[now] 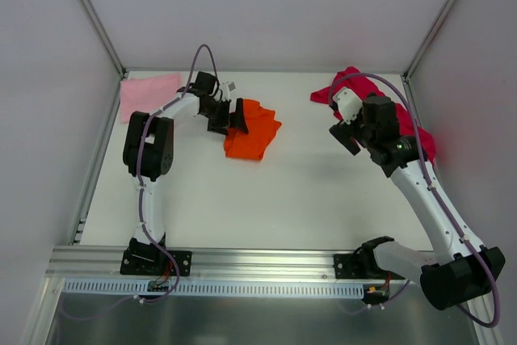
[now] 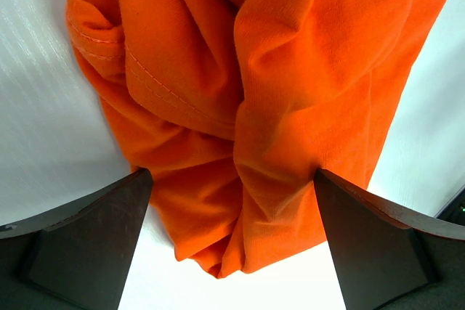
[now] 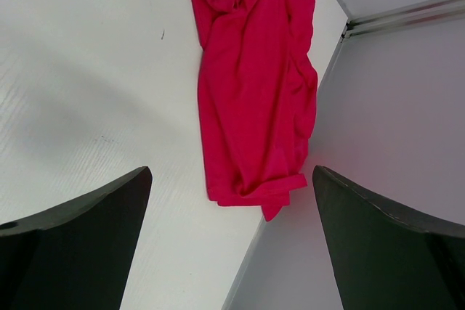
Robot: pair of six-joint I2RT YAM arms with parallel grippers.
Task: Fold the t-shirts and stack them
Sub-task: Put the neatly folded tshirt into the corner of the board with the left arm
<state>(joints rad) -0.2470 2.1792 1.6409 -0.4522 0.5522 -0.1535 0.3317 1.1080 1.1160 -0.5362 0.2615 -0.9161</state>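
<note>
The orange shirt [image 1: 252, 136] lay bunched on the table [image 1: 266, 208], its long axis running roughly near to far. The left gripper [image 1: 233, 117] sat at its left edge, jaws spread wide and empty, the cloth framed between them, so the left arm looked best placed to take it. Well right of the orange shirt the right gripper [image 1: 346, 136] hung wide open, holding nothing, beside the crimson shirt [image 1: 346, 80] rumpled along the wall. Beyond the orange shirt to the left lay the pink shirt [image 1: 149, 93], its near right corner under the left arm
</note>
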